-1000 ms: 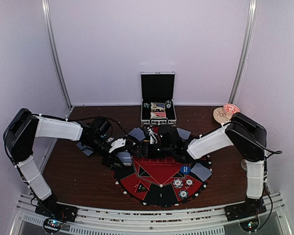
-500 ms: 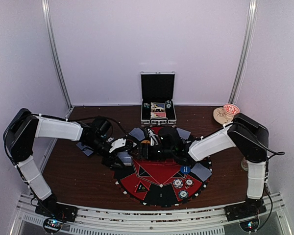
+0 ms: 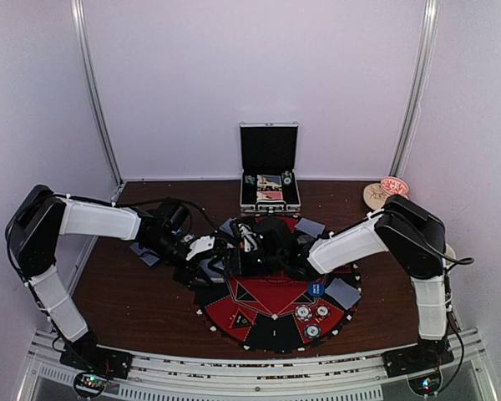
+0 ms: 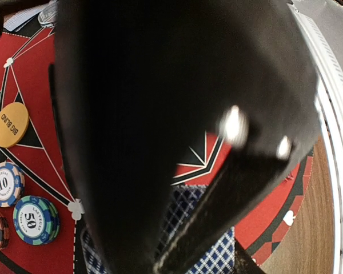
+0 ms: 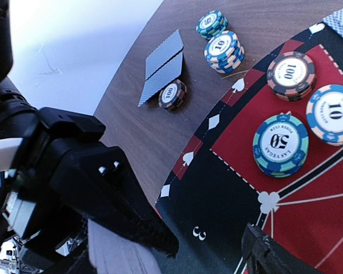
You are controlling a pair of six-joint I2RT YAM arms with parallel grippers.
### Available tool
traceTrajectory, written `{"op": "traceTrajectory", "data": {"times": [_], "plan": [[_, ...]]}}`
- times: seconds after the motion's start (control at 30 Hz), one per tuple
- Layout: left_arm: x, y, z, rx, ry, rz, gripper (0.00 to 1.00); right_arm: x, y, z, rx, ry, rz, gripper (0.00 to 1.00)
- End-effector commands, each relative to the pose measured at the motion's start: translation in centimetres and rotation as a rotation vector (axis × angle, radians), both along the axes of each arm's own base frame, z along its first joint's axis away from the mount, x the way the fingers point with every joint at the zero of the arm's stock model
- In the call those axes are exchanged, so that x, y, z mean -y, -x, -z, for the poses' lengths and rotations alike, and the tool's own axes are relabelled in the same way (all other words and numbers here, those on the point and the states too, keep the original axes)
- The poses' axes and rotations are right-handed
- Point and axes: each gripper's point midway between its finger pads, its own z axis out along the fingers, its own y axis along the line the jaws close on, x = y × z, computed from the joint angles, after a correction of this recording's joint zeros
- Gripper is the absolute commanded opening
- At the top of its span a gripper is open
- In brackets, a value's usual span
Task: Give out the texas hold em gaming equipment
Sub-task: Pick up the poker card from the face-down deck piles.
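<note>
two claws hung close together over the left side of the poker mat (image 3: pixel 275 305). the right gripper (image 5: pixel 210 244) stood with its fingers well apart and nothing between them. beside one finger lay a pale grey slab (image 5: pixel 117 254), probably a card stack at the left gripper (image 3: pixel 207 251). whether that claw was clamped on it i could not tell, as a dark shape blocked most of its own camera.

the step looked like drawing a card off that stack. done well, the right fingers would pinch only the top card by its edge and slide it off flat, with the left arm held steady so the rest did not fan out.

chips (image 5: pixel 280 144) marked 50, 10 and 100 sat on the mat's red field, with an orange big blind disc (image 4: pixel 10 124) nearby. two playing cards (image 5: pixel 163 68) lay on bare table (image 3: pixel 134 292) past the mat's edge.

an aluminium case (image 3: pixel 269 150) stood open at the table's far edge, lid upright, holding small coloured items too small to name. a tan dish (image 3: pixel 376 197) sat at the far right corner.
</note>
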Motion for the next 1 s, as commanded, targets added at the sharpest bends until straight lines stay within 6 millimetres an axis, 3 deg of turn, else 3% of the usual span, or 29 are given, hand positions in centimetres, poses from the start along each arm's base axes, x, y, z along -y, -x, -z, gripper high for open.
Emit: {"op": "traceTrajectory", "data": {"times": [0.0, 0.2, 0.47, 0.6, 0.83, 0.97], "plan": [[0.7, -0.2, -1.7, 0.033, 0.052, 0.021, 0.46, -1.0, -0.2, 1.0, -0.001, 0.032, -0.007, 0.80], [0.7, -0.2, -1.8, 0.036, 0.054, 0.021, 0.46, -0.5, -0.9, 2.6, -0.001, 0.090, 0.032, 0.78], [0.7, -0.2, -1.8, 0.035, 0.056, 0.023, 0.46, 3.6, -2.5, 3.1, 0.023, 0.181, 0.148, 0.67], [0.7, -0.2, -1.8, 0.034, 0.057, 0.024, 0.46, 4.6, -2.7, 3.0, 0.028, 0.195, 0.162, 0.59], [0.7, -0.3, -1.6, 0.029, 0.053, 0.022, 0.46, 2.9, -0.8, -0.2, 0.030, 0.062, 0.046, 0.46], [0.7, -0.2, -1.6, 0.031, 0.053, 0.024, 0.46, 3.1, -0.1, -2.1, 0.041, 0.017, 0.024, 0.33]]}}
